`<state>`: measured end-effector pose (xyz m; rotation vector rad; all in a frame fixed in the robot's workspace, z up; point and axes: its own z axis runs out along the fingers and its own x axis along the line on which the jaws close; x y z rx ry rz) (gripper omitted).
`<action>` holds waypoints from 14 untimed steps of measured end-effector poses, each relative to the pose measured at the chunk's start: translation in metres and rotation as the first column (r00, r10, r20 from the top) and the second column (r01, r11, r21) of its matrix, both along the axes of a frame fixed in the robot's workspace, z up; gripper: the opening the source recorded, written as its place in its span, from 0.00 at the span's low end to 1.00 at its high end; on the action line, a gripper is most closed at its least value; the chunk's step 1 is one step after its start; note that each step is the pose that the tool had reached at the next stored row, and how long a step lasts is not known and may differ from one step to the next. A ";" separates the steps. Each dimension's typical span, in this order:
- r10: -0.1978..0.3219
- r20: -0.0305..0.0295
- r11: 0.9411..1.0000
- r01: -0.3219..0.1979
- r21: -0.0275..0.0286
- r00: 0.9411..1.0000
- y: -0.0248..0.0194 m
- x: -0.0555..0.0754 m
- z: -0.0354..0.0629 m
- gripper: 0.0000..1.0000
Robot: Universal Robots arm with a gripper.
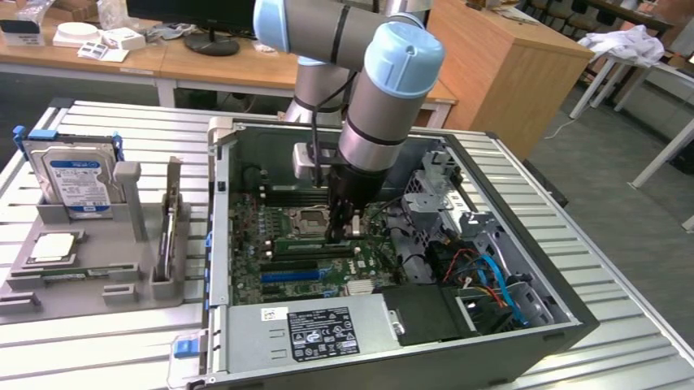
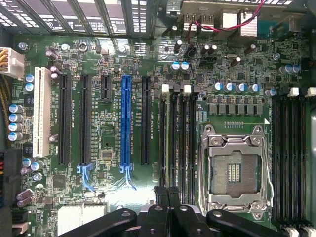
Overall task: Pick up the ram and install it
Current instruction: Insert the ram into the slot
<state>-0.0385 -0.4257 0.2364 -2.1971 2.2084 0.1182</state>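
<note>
My gripper (image 1: 344,234) is down inside the open computer case (image 1: 521,268), over the motherboard (image 1: 282,260) just beside the empty processor socket (image 1: 312,218). Its fingers (image 2: 161,197) are shut together with nothing between them. The tips sit at the end of the black memory slots (image 2: 177,138). In the exterior view a long thin green stick, the ram (image 1: 309,242), stands along one of these slots, running from the fingertips toward the exterior view's left. From the wrist view I cannot tell the ram from the slots.
A blue long connector slot (image 2: 125,123) and black expansion slots lie beside the memory slots. Drive cage and cables (image 1: 488,276) fill the case toward the exterior view's right. A grey parts tray (image 1: 97,284) toward the left holds a hard drive (image 1: 76,175) and a square silver chip (image 1: 54,248).
</note>
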 end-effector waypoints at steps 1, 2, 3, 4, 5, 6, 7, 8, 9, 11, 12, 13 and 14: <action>0.000 0.000 1.000 0.000 0.000 1.000 0.0000 0.000 0.0000 0.11; 0.000 0.000 1.000 0.000 0.000 1.000 0.0000 0.000 0.0000 0.11; 0.000 0.000 1.000 0.000 0.000 1.000 0.0000 0.000 0.0000 0.11; 0.000 0.000 1.000 0.000 0.000 1.000 0.0000 0.000 0.0000 0.11; 0.000 0.000 1.000 0.000 0.000 1.000 0.0000 0.000 -0.0001 0.11; 0.000 0.000 1.000 0.000 0.000 1.000 0.0000 0.000 -0.0001 0.11; 0.000 0.000 1.000 0.000 0.000 1.000 0.0000 0.000 0.0000 0.11; 0.000 0.000 1.000 0.000 0.000 1.000 0.0000 0.000 -0.0001 0.11; 0.000 0.000 1.000 0.000 0.000 1.000 0.0000 0.000 -0.0001 0.11; 0.000 0.000 1.000 0.000 0.000 1.000 0.0000 0.000 -0.0001 0.11; 0.000 0.000 1.000 0.000 0.000 1.000 -0.0004 0.000 -0.0001 0.11; 0.000 0.000 1.000 0.000 0.000 1.000 -0.0004 0.000 -0.0001 0.11; 0.000 0.000 1.000 0.000 0.000 1.000 -0.0004 0.000 0.0000 0.11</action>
